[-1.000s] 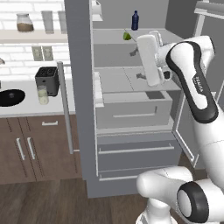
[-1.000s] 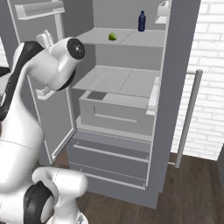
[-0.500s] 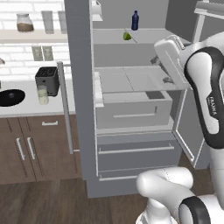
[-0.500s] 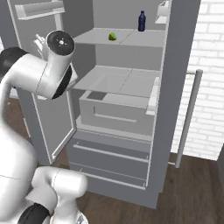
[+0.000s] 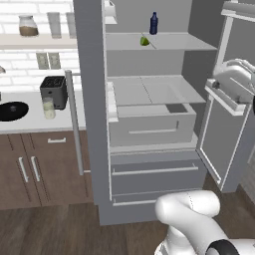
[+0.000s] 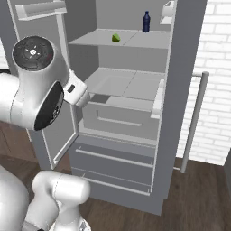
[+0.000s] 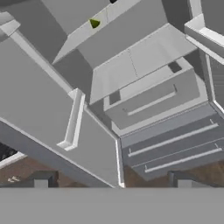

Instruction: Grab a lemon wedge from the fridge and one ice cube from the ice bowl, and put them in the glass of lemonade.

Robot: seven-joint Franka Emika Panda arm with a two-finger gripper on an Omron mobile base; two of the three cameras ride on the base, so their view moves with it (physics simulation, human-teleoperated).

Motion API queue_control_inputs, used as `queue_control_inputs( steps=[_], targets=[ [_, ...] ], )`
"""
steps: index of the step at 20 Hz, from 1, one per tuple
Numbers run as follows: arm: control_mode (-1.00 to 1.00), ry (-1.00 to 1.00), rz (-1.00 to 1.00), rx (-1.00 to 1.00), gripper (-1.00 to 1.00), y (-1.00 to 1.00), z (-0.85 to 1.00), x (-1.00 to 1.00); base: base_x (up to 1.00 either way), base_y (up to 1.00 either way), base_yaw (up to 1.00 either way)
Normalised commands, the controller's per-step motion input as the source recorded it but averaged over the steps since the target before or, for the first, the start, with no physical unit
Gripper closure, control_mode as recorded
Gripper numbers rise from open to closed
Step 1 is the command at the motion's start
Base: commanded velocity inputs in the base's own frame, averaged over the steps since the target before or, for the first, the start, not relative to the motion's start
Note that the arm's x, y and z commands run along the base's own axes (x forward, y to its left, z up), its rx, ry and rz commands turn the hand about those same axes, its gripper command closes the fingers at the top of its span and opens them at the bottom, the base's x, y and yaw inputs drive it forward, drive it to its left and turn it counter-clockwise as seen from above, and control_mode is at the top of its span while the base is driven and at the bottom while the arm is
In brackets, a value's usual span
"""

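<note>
Hand view puts the lemon wedge (image 7: 94,23) up at eleven o'clock from our fingertips (image 7: 41,180), well apart, on the fridge's (image 5: 92,124) top shelf beside a blue bottle (image 5: 153,23). Our gripper (image 7: 111,181) stands wide open, holding nothing; we'd judge a long reach.

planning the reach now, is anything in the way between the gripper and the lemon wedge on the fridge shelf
Nothing visible blocks it. The fridge doors are open, and the lemon wedge lies alone at the front of the upper shelf. The blue bottle stands behind it, apart. In the hand view the gripper looks into the open fridge from farther back.
</note>
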Motion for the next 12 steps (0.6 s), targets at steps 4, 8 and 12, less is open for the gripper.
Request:
queue_control_inputs(
  steps=[4, 8, 12],
  targets=[
    [-1.0, -0.09, 0.08, -0.49, -1.0, -0.05, 0.0, -0.92, 0.0, 0.0, 0.0],
    [-1.0, 0.01, 0.01, -0.39, -1.0, 0.17, 0.1, -0.51, 0.0, 0.0, 0.0],
    [-1.0, 0.0, -0.02, -0.11, -1.0, 0.0, 0.12, -0.55, 0.0, 0.0, 0.0]
  ],
)
